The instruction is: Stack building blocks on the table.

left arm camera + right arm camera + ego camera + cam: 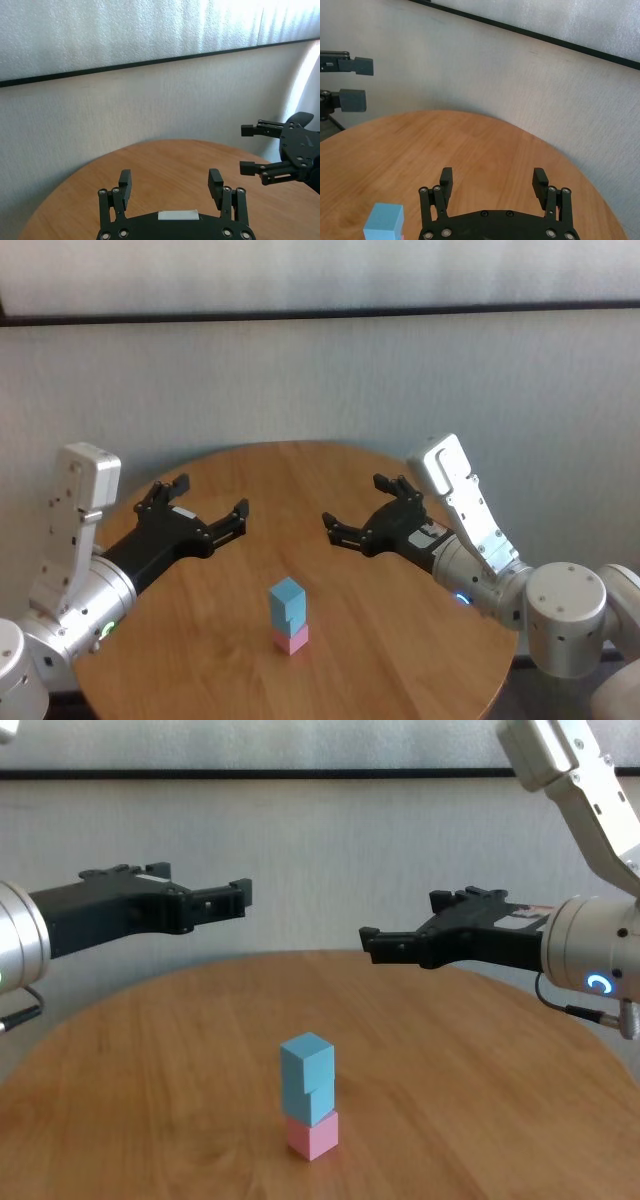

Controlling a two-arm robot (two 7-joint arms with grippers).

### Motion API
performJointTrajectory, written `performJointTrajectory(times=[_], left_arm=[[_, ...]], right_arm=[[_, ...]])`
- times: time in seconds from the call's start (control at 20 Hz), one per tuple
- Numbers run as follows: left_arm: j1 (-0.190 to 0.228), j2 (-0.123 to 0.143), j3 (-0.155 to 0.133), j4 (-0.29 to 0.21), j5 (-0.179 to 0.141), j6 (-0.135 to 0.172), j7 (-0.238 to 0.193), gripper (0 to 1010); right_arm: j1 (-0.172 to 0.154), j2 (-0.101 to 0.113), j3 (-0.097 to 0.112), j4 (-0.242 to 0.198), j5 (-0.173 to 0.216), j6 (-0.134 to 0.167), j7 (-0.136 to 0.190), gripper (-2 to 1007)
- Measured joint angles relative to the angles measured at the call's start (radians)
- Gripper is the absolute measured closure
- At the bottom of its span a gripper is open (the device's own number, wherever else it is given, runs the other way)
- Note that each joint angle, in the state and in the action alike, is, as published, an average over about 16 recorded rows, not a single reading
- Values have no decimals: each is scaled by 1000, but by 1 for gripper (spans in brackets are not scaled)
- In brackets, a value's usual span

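Pink-and-blue block stack [288,617] between, below both open jaws.

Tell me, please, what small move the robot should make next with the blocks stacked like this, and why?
Probably none beyond holding both arms clear. The stack already stands complete on the table: pink cube at the bottom, two light blue cubes above it. The left tool and right tool are open, empty and raised on either side, so reaching in risks toppling it.

Left gripper [208,508] raised, fingers spread wide, holding nothing, right gripper [366,510] likewise spread and bare (both arms angled inward, tips facing each other), well apart.
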Motion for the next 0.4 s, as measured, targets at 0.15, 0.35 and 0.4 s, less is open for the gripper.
performJointTrajectory(times=[0.15,0.35,0.4], left_arm=[[3,-2,-3,-2,4,-3,3,7],[1,-1,0,0,3,-1,-3,7],[0,-1,1,0,3,0,-5,7]], right_arm=[[0,0,0,0,0,0,0,0],[0,0,0,0,0,0,0,1],[0,0,0,0,0,0,0,1]])
